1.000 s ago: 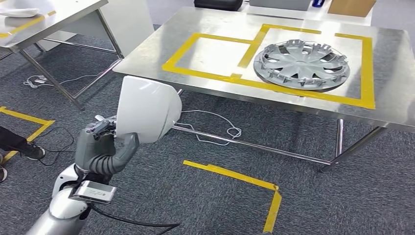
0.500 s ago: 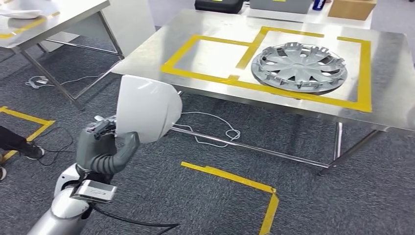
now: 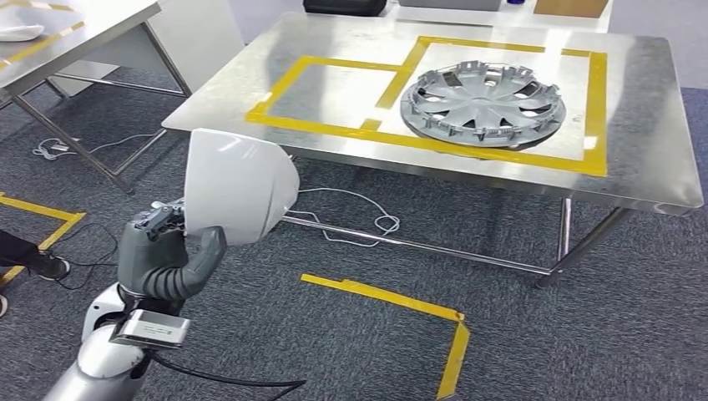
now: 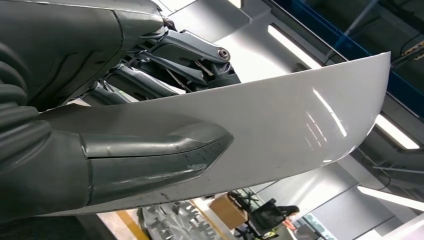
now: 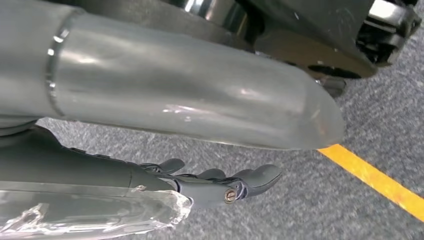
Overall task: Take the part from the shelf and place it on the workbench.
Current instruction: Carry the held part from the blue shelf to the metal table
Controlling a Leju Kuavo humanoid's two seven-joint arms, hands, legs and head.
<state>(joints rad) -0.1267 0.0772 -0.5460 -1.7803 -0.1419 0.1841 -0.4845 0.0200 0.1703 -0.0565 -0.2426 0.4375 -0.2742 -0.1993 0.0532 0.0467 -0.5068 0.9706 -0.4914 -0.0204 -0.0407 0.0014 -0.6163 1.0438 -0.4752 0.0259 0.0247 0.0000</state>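
Head view. We see the left hand [image 3: 163, 251] gripping a white curved shell part [image 3: 238, 185], its thumb pressed on the near face and its fingers behind the lower edge; the part is held upright in the air, in front of and below the near-left corner of the steel workbench [image 3: 351, 150], not touching it. On the workbench, a silver wheel cover [image 3: 482, 102] lies inside the larger of two yellow tape rectangles [image 3: 334, 129]. Under the workbench a white cable [image 3: 367, 219] lies looped on the grey carpet, and an L-shaped yellow tape mark [image 3: 417, 313] lies on the floor nearer to us than the workbench. A second metal table [image 3: 50, 54] stands to the left of the workbench.

Left wrist view. We see the grey thumb [image 4: 150, 160] lying flat on the white part's [image 4: 300, 120] glossy surface, with the darker fingers [image 4: 170, 55] on its far side, so the part is clamped between them.

Right wrist view. We see the right hand [image 5: 215, 182] hanging over the carpet near a yellow floor tape [image 5: 380, 180], its fingers loosely apart and holding nothing.
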